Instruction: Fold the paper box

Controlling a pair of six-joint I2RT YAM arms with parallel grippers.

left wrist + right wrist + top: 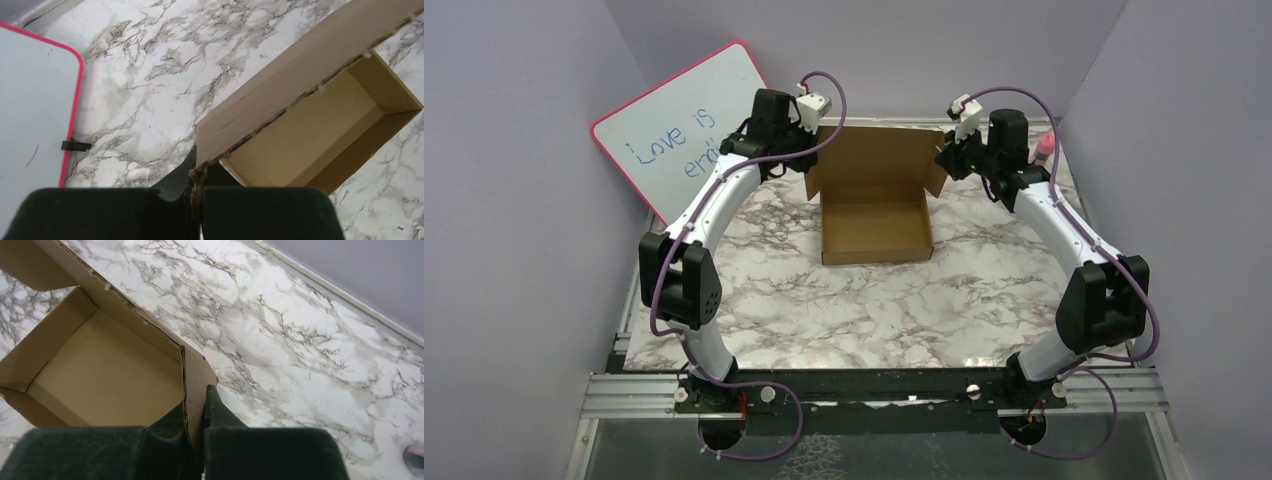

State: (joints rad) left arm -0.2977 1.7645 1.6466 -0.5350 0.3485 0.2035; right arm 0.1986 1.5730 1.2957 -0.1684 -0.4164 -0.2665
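Note:
The brown paper box [874, 218] stands at the far middle of the marble table [824, 300]. Its shallow tray is formed and its lid [874, 155] is raised upright at the back. My left gripper [812, 128] is shut on the lid's left upper corner; in the left wrist view the gripper [198, 171] pinches the ragged cardboard edge, with the open tray [305, 135] beyond. My right gripper [948, 152] is shut on the lid's right side; in the right wrist view the gripper [195, 402] clamps a thin flap beside the tray [110, 365].
A pink-framed whiteboard [679, 130] with blue writing leans at the back left, also seen as a whiteboard [30, 115] in the left wrist view. A small pink object [1045, 147] sits at the back right near the wall. Purple walls enclose three sides of the table.

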